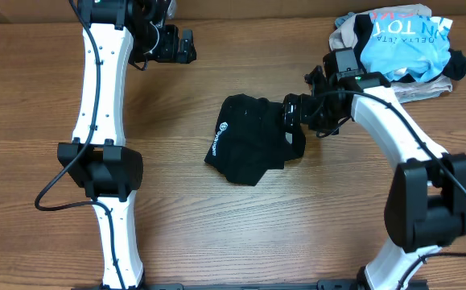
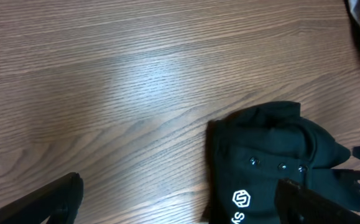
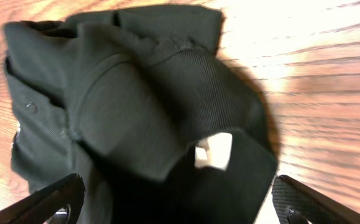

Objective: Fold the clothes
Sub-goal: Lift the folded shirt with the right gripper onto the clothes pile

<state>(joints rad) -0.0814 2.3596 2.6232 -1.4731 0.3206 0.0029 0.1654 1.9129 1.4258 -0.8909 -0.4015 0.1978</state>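
Observation:
A black polo shirt [image 1: 253, 149] lies bunched and partly folded at the middle of the table, with a white logo on its left side. My right gripper [image 1: 290, 113] is open at the shirt's right edge. In the right wrist view its fingers [image 3: 176, 205] are spread wide on both sides of the shirt's collar [image 3: 136, 106], where a white label [image 3: 214, 149] shows. My left gripper [image 1: 186, 47] is open and empty at the far left, apart from the shirt. In the left wrist view its fingers [image 2: 180, 208] frame bare wood and the shirt [image 2: 273, 162].
A pile of other clothes [image 1: 402, 40], light blue with lettering on top of beige, lies at the far right corner. The table [image 1: 176, 225] is brown wood. The left arm stretches along the left side.

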